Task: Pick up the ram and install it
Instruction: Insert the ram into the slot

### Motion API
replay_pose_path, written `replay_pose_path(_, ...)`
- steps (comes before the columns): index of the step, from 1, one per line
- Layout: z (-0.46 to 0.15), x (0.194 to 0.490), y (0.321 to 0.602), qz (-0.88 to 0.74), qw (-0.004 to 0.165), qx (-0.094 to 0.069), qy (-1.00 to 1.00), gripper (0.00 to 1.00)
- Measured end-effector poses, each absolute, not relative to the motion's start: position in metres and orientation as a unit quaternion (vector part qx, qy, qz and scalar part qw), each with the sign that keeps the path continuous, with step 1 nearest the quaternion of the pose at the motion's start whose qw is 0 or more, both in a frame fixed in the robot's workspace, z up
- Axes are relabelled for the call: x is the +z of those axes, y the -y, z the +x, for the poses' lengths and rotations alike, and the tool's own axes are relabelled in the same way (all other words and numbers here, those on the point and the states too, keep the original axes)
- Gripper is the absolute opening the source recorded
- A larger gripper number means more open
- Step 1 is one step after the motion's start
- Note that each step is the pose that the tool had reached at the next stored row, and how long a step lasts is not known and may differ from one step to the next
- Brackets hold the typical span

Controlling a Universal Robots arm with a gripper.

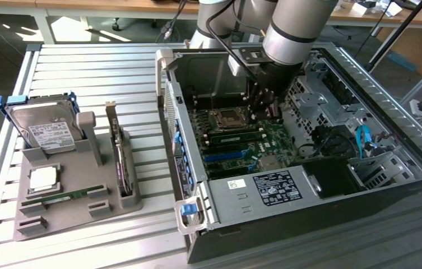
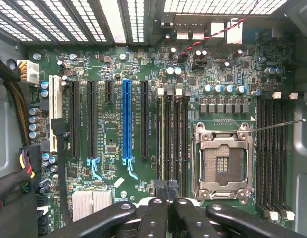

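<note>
Slatted metal table (image 1: 83, 67) carries an open PC case (image 1: 293, 224) lying on its side at the exterior view's right, with a grey parts holder (image 1: 114, 210) on the exterior view's left. Robot arm (image 1: 297, 28) reaches down into the case over the motherboard (image 1: 248, 148) (image 2: 119, 64). The holder carries a hard drive (image 1: 46, 126) standing tilted at its far end and a dark expansion card (image 1: 123, 159) upright on edge along the side nearer the case. The gripper (image 1: 263, 109) (image 2: 167, 191) is low inside the case, just beside the empty CPU socket (image 1: 230, 117) (image 2: 223, 161). In the wrist view its tips hang over the end of the bank of black memory slots (image 2: 171, 134) between the socket and the blue slot (image 2: 127, 121). Jaws fully shut, no gap between the pads, and nothing seen pinched in them. The ram (image 1: 63, 196) is a thin green stick standing in a memory slot on the motherboard. It is inside the case, right at the jaws' tips, not touched. The square silver processor chip (image 1: 42, 177) sits flat in its pocket in the holder.
</note>
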State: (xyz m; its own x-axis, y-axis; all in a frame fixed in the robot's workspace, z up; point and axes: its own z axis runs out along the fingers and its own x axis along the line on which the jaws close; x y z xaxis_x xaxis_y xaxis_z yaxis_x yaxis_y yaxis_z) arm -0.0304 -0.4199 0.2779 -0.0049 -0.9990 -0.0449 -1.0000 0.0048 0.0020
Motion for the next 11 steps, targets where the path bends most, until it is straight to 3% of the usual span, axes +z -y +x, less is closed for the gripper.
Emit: replay_pose_path(11, 0.012, 0.276, 0.42, -0.705, 0.012, 0.02, -0.709, 0.1)
